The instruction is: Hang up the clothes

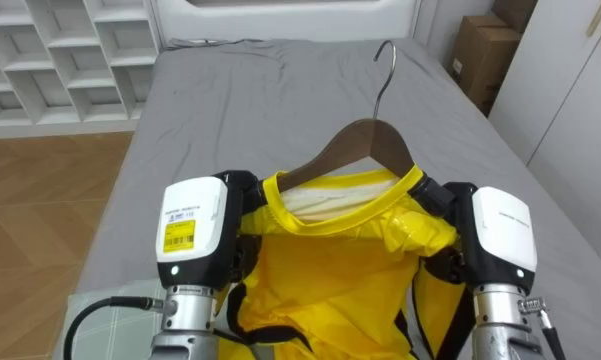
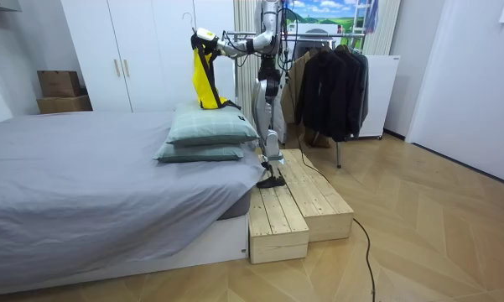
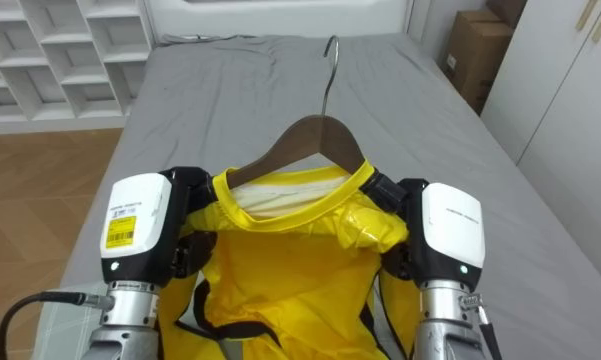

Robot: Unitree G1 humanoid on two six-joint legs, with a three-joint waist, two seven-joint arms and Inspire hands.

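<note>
Right now the yellow garment (image 1: 320, 270) is up in the air in front of my chest, draped on a wooden hanger (image 1: 365, 140) whose bar runs straight across me, from one side to the other; its collar opens toward me and the cloth falls down between my forearms. The hanger's wire hook (image 1: 383, 60) stands up from the middle and leans away from me, out over the grey bed (image 1: 230, 110); that direction is what the coming move turns on, I judge.

My 2 hands sit at the 2 ends of that long axis, so neither is nearer than the other. My left hand (image 1: 193, 232) is closed on the garment's left shoulder, dark fingers curled into the yellow cloth over the hanger's end; my right hand (image 1: 502, 232) is clamped the same way on the right shoulder, where the cloth bunches.

From the room view I stand on a wooden platform (image 2: 298, 197) at the foot end of the bed, arms held out over 2 stacked pillows (image 2: 210, 130); the clothes rack (image 2: 331, 75) with its dark coats is behind me. So the hook faces away from the rail; I expect I must turn my whole body before it can catch there.
</note>
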